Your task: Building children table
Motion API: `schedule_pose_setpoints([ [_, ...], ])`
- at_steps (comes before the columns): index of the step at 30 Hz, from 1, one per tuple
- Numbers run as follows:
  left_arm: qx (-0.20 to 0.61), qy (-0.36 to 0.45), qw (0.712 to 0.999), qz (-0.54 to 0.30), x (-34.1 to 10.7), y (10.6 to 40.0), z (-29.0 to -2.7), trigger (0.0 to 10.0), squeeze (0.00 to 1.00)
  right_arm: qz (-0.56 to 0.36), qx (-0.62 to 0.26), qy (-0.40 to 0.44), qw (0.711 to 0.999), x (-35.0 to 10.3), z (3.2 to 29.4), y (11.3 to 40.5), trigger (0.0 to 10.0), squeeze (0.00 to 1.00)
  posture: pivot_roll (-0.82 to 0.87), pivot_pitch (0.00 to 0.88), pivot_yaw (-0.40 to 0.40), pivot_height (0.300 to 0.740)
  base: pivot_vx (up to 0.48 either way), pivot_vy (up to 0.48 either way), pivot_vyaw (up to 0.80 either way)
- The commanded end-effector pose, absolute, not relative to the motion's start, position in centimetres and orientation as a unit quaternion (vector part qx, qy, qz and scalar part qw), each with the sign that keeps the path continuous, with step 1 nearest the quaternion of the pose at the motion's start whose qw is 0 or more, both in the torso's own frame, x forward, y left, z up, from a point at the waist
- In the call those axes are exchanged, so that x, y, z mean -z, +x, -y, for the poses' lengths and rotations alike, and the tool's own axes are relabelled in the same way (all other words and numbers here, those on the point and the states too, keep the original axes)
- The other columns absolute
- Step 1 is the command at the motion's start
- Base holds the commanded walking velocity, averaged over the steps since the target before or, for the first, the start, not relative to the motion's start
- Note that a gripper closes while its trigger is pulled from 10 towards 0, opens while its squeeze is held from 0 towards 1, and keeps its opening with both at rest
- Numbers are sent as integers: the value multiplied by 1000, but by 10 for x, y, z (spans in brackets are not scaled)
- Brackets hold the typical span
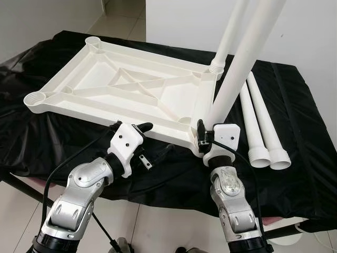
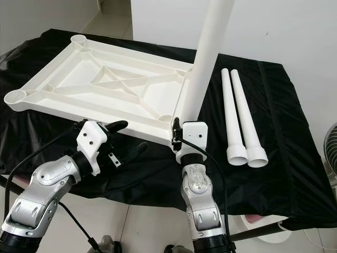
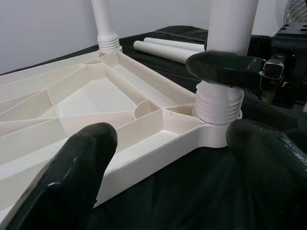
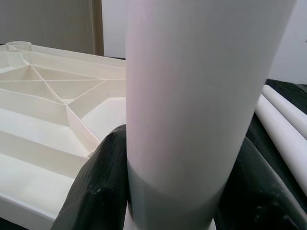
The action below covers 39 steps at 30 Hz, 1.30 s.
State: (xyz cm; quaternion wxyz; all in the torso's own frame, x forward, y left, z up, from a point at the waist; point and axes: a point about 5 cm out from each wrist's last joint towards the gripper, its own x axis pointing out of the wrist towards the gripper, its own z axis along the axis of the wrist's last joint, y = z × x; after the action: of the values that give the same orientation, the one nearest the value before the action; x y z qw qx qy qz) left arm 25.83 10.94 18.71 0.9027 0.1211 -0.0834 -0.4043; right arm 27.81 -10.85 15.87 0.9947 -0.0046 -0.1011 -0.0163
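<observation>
On black cloth [image 1: 295, 174], the upturned white tabletop [image 1: 121, 89] carries two upright legs.
Right gripper [image 1: 209, 138] clenches the near-corner leg [image 1: 237, 68], its top cut off; left gripper [image 1: 141, 138] hangs released beside the tabletop's near edge; two spare legs [image 1: 261, 124] lie alongside.

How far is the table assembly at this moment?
One leg already stands in the far corner of the upturned tabletop. The right hand grips a second leg at the near corner socket. Two legs lie on the black cloth, and two sockets are empty.

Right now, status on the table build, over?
Right gripper shut on leg at near corner socket. Left gripper open beside tabletop. One far leg standing, two spare legs lying alongside. Nothing blocking.
</observation>
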Motion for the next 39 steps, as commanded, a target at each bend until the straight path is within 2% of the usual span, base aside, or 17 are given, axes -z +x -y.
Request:
schedule_pose_setpoints([
  [1,409,118,901,80,-185,257,-109,10000,0,5,82,4,997,-123,126,276,10000,0,168,137,-35,740,0,0,0],
  [8,410,120,901,79,-185,257,-110,10000,0,-3,164,17,986,-119,149,282,10000,0,176,138,-29,740,0,0,0],
  [21,409,121,901,78,-185,255,-111,10000,0,-13,232,37,972,-116,160,286,10000,0,183,134,-30,740,0,0,0],
  [28,410,122,900,78,-185,256,-111,10000,0,-8,317,21,948,-116,184,285,10000,0,184,128,-28,740,0,0,0],
  [39,414,123,899,78,-185,255,-111,10000,0,-17,330,33,943,-111,186,283,10000,0,182,122,-23,740,0,0,0],
])
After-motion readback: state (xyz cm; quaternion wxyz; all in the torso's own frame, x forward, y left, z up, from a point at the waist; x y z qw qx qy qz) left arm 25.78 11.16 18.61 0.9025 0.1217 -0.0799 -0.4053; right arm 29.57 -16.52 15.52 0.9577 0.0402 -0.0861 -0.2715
